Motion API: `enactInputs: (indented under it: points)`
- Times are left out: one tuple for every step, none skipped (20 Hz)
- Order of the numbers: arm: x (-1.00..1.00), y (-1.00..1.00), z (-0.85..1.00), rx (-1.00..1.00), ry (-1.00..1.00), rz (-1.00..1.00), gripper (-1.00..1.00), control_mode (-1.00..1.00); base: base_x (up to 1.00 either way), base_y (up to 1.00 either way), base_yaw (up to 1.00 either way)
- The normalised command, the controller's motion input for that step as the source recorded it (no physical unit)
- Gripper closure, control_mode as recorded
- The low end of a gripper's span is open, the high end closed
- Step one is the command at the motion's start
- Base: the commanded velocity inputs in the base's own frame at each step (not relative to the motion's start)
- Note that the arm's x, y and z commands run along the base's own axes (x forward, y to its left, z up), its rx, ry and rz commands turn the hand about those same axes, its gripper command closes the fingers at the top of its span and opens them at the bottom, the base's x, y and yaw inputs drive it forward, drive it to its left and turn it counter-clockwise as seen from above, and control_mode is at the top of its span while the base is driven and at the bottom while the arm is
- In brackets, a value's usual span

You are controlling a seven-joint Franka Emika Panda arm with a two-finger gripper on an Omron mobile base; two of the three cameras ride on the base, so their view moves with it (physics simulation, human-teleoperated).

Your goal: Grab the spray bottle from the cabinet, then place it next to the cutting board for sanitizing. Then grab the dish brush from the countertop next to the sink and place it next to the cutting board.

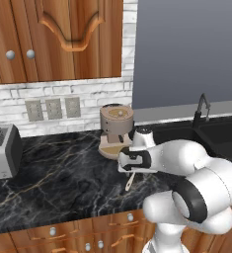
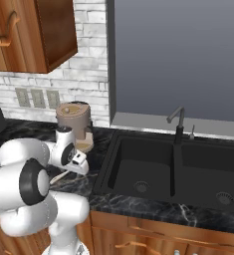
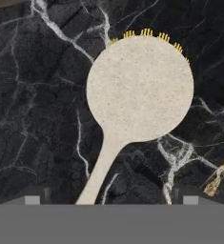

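Glossy black marble countertop (image 1: 63, 173), left of the dark sink (image 2: 153, 174), is being hovered over by the spread two-finger gripper (image 3: 108, 202), nothing pinched. The slim pale-handled dish brush (image 3: 137, 90) with yellowish bristles is lying flat directly below, so the brush-grabbing step is judged underway, and lowering and closing on the handle is being called for.

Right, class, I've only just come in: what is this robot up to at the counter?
The arm is reaching down over the black countertop, between the coffee machine and the sink. Its open gripper hangs straight above the dish brush, which lies flat on the countertop with its round head bristles-down and its handle pointing back between the fingertips. Nothing is held yet; it looks ready to come down and grab the brush, probably by the handle.
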Motion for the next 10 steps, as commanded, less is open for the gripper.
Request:
enactInputs:
  points:
    - [0.14, 0.06, -0.43, 0.0, 0.03, 0.0, -1.0, -1.0, 0.0, 0.0, 0.0]
    - [0.16, 0.07, -0.44, 0.0, 0.05, 0.0, -1.0, -1.0, 0.0, 0.0, 0.0]
    - [0.2, 0.12, -0.46, 0.0, 0.07, 0.0, -1.0, -1.0, 0.0, 0.0, 0.0]
    - [0.17, 0.14, -0.44, 0.0, 0.06, 0.0, -1.0, -1.0, 0.0, 0.0, 0.0]
    - [0.16, 0.16, -0.44, 0.0, 0.06, 0.0, -1.0, -1.0, 0.0, 0.0, 0.0]
    - [0.16, 0.21, -0.48, 0.0, 0.07, 0.0, -1.0, -1.0, 0.0, 0.0, 0.0]
    - [0.22, 0.27, -0.51, 0.0, 0.08, 0.0, -1.0, -1.0, 0.0, 0.0, 0.0]
    - [0.27, 0.36, -0.55, 0.0, 0.1, 0.0, 1.0, -1.0, 0.0, 0.0, 0.0]
    - [0.29, 0.41, -0.59, 0.0, 0.11, 0.0, 1.0, -1.0, 0.0, 0.0, 0.0]
    - [0.17, 0.36, -0.55, 0.0, 0.08, 0.0, 1.0, -1.0, 0.0, 0.0, 0.0]
